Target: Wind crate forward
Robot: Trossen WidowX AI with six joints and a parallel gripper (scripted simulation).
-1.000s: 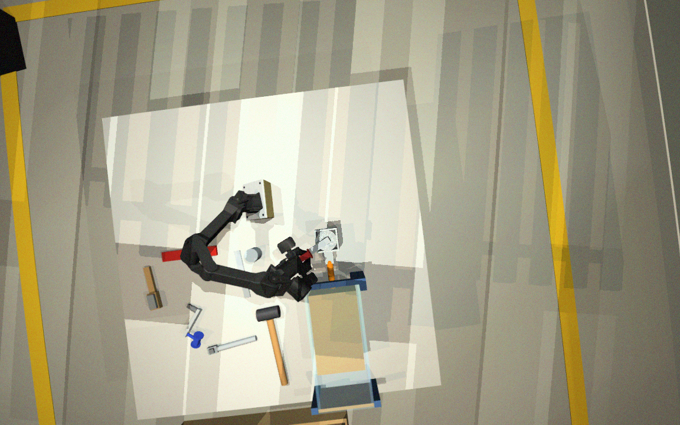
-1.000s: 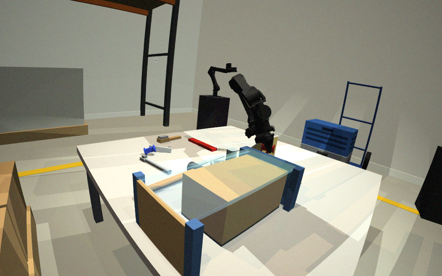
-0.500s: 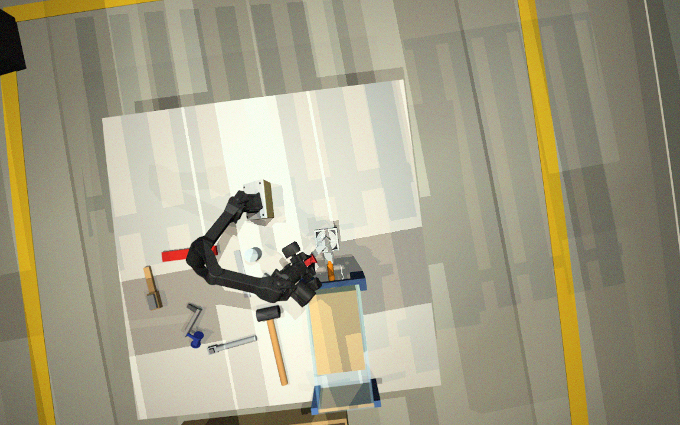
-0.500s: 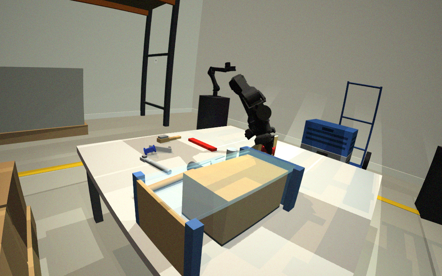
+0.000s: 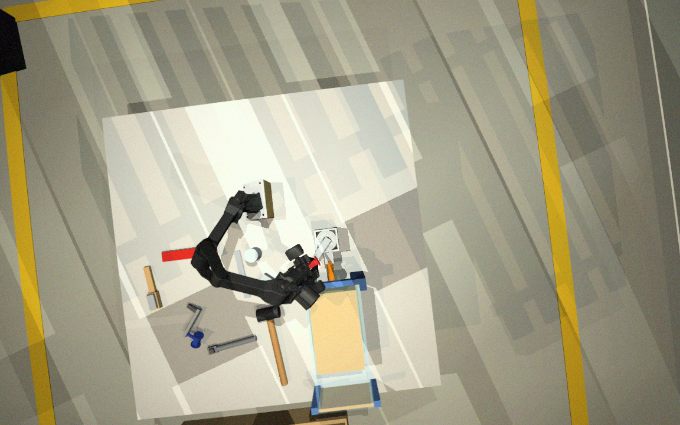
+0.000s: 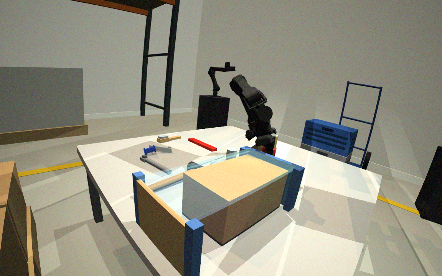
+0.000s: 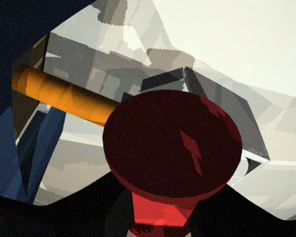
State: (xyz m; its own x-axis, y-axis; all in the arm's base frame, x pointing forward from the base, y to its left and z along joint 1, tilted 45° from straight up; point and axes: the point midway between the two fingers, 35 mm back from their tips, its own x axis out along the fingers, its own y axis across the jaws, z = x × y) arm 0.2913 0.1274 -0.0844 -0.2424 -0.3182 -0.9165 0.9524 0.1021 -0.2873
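The end effector is clamped on the red knob of the handle, whose long axis runs up-right to the winch. The crate lies just behind the frame, strap between.

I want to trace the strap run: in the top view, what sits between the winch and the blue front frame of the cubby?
In the top view, an orange strap runs from the winch to the blue frame, the gripper clamped on the red crank knob alongside.

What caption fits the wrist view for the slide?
Claw shut on the red crank knob, with the orange strap running off to the left behind it.
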